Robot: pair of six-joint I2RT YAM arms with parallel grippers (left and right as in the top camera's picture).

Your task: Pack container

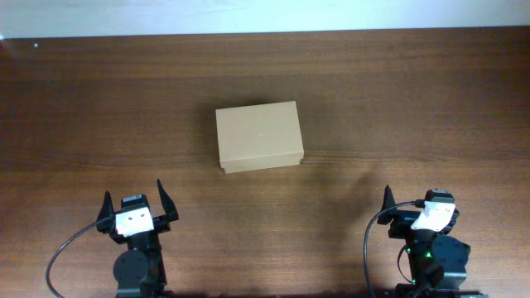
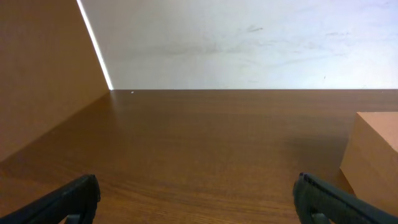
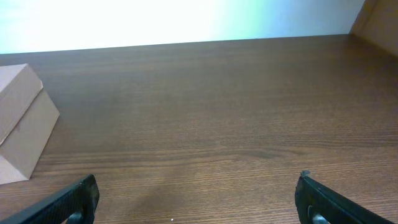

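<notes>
The container (image 1: pixel 258 136) is a small tan cardboard box with its lid shut, standing in the middle of the dark wooden table (image 1: pixel 397 91). Its corner shows at the right edge of the left wrist view (image 2: pixel 373 155) and at the left edge of the right wrist view (image 3: pixel 22 127). My left gripper (image 1: pixel 134 199) is open and empty near the front edge, left of the box; its fingers frame bare wood in its wrist view (image 2: pixel 198 199). My right gripper (image 1: pixel 418 201) is open and empty near the front edge, right of the box, over bare wood (image 3: pixel 198 199).
A pale wall (image 2: pixel 249 43) runs behind the table's far edge. A brown panel (image 2: pixel 37 74) stands at the table's left side, and another shows at the far right (image 3: pixel 379 22).
</notes>
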